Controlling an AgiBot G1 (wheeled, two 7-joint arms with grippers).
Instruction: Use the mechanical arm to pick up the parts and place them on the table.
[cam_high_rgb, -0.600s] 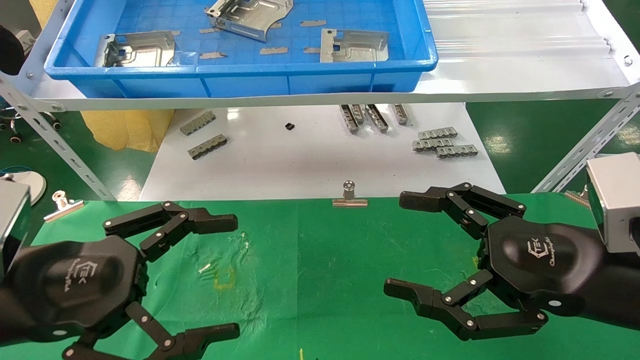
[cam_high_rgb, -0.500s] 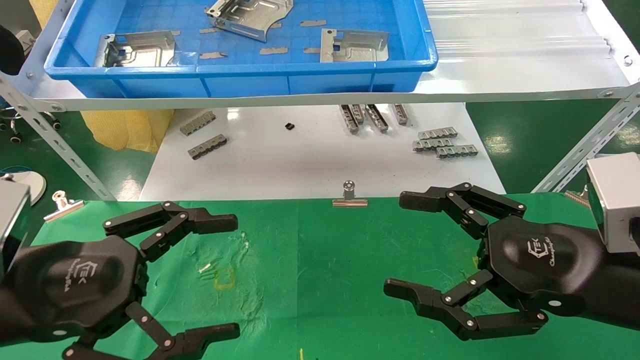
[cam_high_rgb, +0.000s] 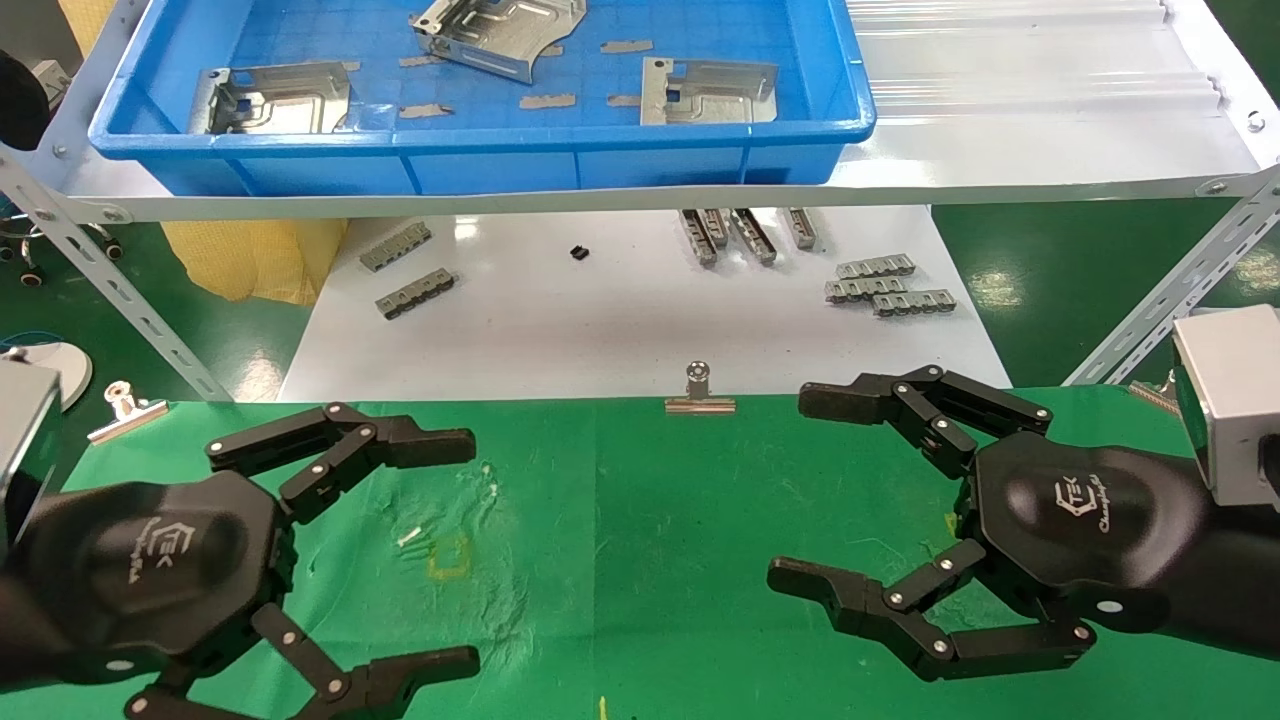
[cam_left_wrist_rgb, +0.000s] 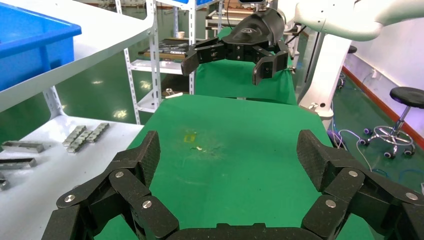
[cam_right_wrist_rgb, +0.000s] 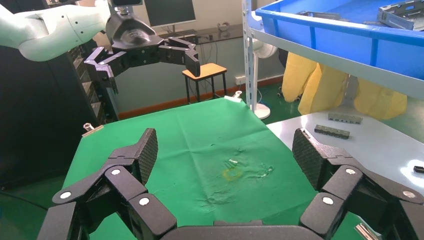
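In the head view, the left gripper (cam_high_rgb: 455, 545) and the right gripper (cam_high_rgb: 800, 490) are held above the table (cam_high_rgb: 640, 540), fingers spread wide, nothing gripped. Three parts (cam_high_rgb: 278, 98) (cam_high_rgb: 500, 32) (cam_high_rgb: 705, 92) are seen lying in the blue tray (cam_high_rgb: 480, 135) on the shelf beyond the table's far edge.

In the left wrist view, the wide-spread left gripper (cam_left_wrist_rgb: 227, 155) is shown over bare green cloth.

In the right wrist view, the right gripper (cam_right_wrist_rgb: 225, 150) is likewise seen spread and empty.
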